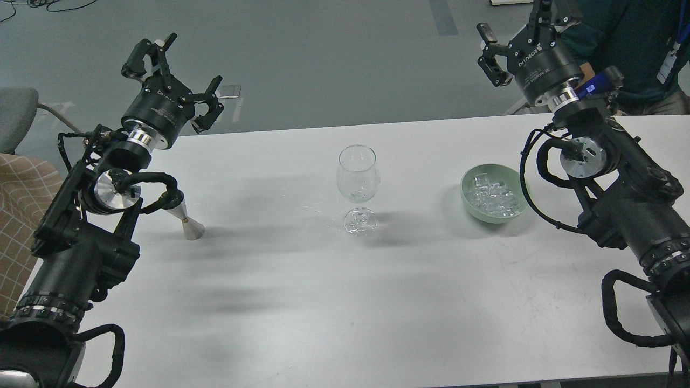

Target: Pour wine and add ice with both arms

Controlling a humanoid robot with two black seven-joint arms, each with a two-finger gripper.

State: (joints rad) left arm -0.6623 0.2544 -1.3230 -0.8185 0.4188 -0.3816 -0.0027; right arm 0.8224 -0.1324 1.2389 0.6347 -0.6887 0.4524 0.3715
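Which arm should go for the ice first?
Right, probably. The green bowl of ice sits on the table's right side, just under the right arm, whose right gripper is raised with jaws open. The left gripper, also open, is far across, beyond the wine glass.

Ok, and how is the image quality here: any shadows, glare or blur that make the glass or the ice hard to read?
Head view: sharp overall, no motion blur. Soft grey shadows of both arms streak the white table without hiding anything. The wine glass is see-through with only faint glints, so any liquid in it cannot be judged. The ice reads as whitish glints inside the green bowl; single cubes blend together.
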